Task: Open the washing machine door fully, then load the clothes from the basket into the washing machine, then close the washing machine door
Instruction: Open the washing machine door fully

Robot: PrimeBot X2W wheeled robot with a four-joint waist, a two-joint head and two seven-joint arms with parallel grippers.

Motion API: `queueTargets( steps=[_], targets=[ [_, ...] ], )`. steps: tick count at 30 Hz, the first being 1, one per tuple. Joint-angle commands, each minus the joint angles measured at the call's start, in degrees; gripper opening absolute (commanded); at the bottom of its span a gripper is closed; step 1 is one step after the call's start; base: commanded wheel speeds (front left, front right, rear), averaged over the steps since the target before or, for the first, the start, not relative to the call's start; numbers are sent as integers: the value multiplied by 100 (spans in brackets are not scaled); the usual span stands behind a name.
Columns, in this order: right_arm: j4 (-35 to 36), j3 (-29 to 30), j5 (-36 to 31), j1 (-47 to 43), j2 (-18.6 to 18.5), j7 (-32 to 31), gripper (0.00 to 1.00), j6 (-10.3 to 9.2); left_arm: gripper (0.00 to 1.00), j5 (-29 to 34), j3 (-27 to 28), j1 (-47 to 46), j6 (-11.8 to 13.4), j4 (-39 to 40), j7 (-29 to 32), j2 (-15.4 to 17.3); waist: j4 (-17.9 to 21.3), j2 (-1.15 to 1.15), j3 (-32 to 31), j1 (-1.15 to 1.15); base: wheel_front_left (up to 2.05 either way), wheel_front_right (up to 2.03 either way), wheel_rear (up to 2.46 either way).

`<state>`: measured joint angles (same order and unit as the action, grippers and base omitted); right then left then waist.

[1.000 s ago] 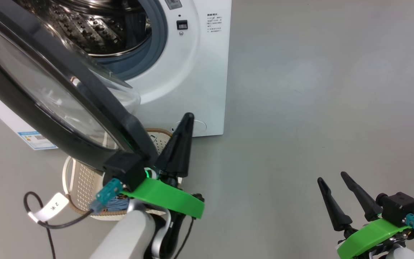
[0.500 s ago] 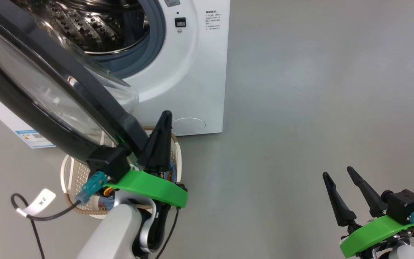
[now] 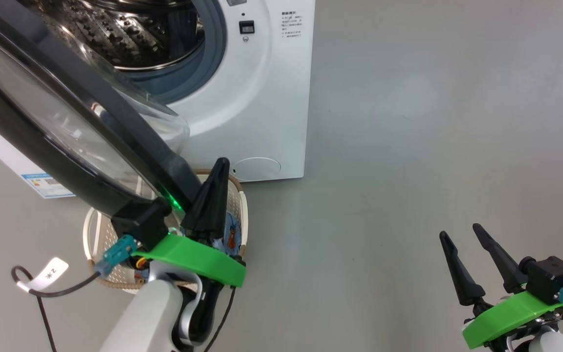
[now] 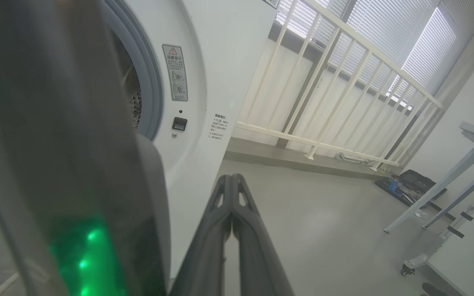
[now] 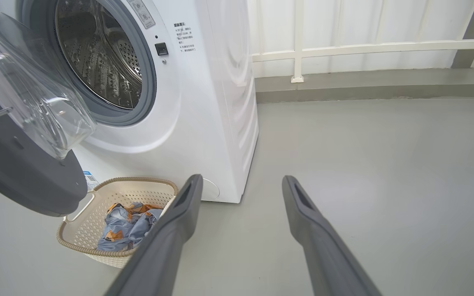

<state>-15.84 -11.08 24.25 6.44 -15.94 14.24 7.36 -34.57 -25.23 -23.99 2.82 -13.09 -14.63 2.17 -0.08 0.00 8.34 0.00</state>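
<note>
While my clenched, empty left gripper (image 3: 217,183) slides leftward beside the washing machine door (image 3: 130,142), that door hangs wide open above the basket (image 3: 243,208) holding the clothes (image 3: 231,235); loading looks near. My right gripper (image 3: 460,232) waits, fingers spread.

The left gripper (image 3: 222,165) points forward, its two dark fingers (image 4: 249,238) pressed flat together above a green mount (image 3: 198,259) and a pale forearm (image 3: 144,318), which seems sharply bent at the joint. The right gripper (image 3: 460,231) sits low, its fingers spread wide and empty.
</note>
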Motion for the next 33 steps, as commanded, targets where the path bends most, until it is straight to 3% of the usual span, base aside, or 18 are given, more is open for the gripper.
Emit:
queueTargets(
  steps=[1, 33],
  targets=[
    [161, -55, -87, 50, -47, 75, 100, 13, 0, -39, 230, -22, -4, 68, -37, 71, -8, 0, 10, 0, 0, 0, 0],
    [214, 55, -215, -27, -60, 76, 100, 13, 0, 30, 661, 500, -43, 148, -37, 73, -247, 0, -99, 0, 0, 0, 0]
  ],
)
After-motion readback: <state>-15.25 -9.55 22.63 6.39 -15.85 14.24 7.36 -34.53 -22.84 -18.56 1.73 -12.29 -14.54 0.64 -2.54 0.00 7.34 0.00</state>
